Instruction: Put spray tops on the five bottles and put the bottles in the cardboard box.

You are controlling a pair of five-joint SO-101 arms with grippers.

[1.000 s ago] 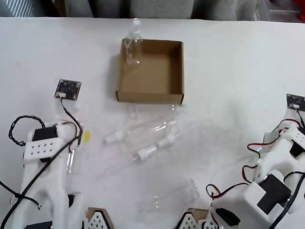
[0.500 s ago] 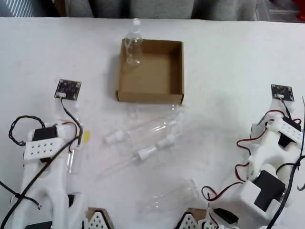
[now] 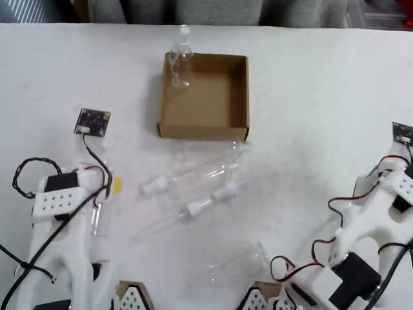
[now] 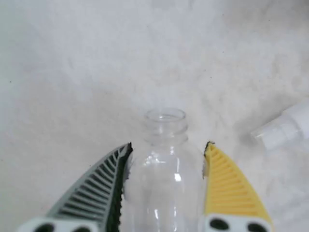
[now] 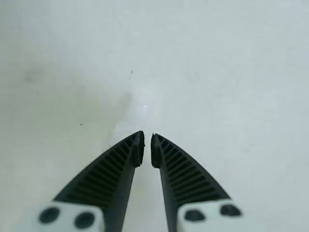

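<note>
Capless bottle (image 4: 161,183) between left fingers (image 4: 94,193)

Left gripper (image 4: 169,146) clamped, right gripper (image 5: 146,141) closed

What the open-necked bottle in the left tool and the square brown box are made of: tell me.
Clear open-necked bottle in the left tool: probably glossy clear plastic. It is see-through with small bright glints, though glass cannot be ruled out. Square brown box: matte cardboard, with flat tan walls and thin edges.
</note>
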